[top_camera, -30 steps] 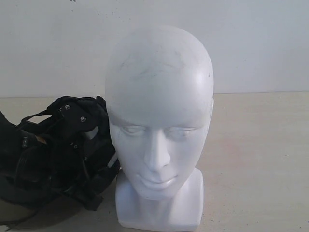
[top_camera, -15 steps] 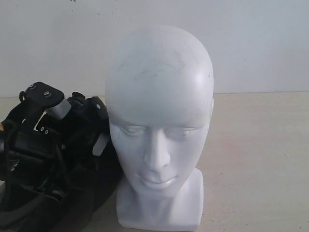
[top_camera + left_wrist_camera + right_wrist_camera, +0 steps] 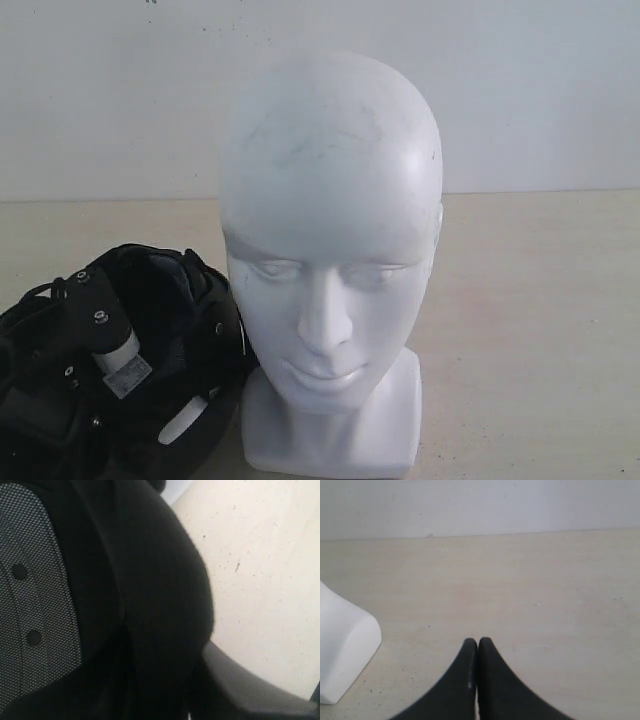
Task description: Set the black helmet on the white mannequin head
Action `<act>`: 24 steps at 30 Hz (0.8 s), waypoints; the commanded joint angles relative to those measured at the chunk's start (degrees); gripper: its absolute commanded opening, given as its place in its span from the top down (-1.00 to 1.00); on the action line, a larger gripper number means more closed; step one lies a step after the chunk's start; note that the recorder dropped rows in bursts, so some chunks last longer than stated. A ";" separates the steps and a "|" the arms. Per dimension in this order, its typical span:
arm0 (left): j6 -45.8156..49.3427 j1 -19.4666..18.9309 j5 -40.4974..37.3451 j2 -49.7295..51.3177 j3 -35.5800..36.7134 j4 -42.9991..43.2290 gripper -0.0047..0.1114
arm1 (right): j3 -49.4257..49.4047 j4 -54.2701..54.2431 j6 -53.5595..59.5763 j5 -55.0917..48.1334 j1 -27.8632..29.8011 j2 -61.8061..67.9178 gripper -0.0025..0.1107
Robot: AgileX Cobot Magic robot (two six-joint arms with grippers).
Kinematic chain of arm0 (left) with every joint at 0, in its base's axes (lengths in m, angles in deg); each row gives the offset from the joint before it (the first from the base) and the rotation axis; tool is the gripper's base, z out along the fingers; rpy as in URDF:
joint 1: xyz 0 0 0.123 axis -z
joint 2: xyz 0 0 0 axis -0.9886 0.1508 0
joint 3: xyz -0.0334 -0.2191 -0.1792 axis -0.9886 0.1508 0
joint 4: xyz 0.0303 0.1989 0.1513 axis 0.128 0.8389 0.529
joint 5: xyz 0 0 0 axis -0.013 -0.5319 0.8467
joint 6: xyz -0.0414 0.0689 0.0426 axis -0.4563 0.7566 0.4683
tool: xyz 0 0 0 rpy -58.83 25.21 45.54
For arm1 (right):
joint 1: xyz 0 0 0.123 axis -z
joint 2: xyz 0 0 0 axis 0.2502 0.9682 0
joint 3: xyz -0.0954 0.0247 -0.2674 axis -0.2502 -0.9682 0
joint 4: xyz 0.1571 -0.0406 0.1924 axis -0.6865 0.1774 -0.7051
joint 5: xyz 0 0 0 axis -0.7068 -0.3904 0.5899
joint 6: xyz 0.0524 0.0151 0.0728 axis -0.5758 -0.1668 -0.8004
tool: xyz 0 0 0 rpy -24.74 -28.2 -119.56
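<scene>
The white mannequin head (image 3: 330, 250) stands upright mid-table, facing the exterior camera; a corner of its neck base (image 3: 342, 650) shows in the right wrist view. The black helmet (image 3: 170, 300) sits low at its left, touching the head's side, padded lining showing. My left gripper (image 3: 150, 385) is shut on the helmet's rim, one finger inside the shell and one outside. In the left wrist view the dark helmet (image 3: 160, 605) and its mesh padding fill the left and middle of the frame, beside one grey finger (image 3: 250, 690). My right gripper (image 3: 478, 642) is shut and empty above bare table.
A pale beige table (image 3: 540, 330) runs back to a plain white wall (image 3: 540, 90). Nothing else stands on the table in these views.
The left gripper and helmet rose beside the head half a second ago, then came down and tilted; they now sit lower at the left. The head has not moved.
</scene>
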 commanded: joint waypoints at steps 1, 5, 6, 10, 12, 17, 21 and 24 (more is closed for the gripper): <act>3.53 0.41 1.74 0.78 0.35 -0.22 0.84 | 0.00 -0.15 0.30 0.59 0.37 -0.26 0.96; 6.29 0.41 2.31 0.80 0.35 -0.22 0.55 | 0.00 -0.15 0.30 0.59 0.37 -0.26 0.96; 6.29 0.41 2.61 0.80 0.35 -0.22 0.42 | 0.00 -0.15 0.30 0.59 0.37 -0.26 0.96; 6.29 0.41 4.58 0.80 0.35 -0.22 0.03 | 0.00 -0.15 0.30 0.59 0.37 -0.26 0.96; 6.29 0.41 5.26 0.80 0.35 -0.22 0.02 | 0.00 -0.15 0.30 0.59 0.37 -0.26 0.96; 7.22 0.41 6.26 0.80 0.35 -0.22 0.02 | 0.00 -0.15 0.30 0.59 0.37 -0.26 0.96; 7.20 0.41 6.80 1.28 0.35 -0.41 0.02 | 0.00 -0.15 0.30 0.59 0.37 -0.26 0.96; 7.20 0.41 7.24 2.98 0.86 -2.20 -0.06 | 0.00 -0.15 0.30 0.59 0.37 -0.26 0.96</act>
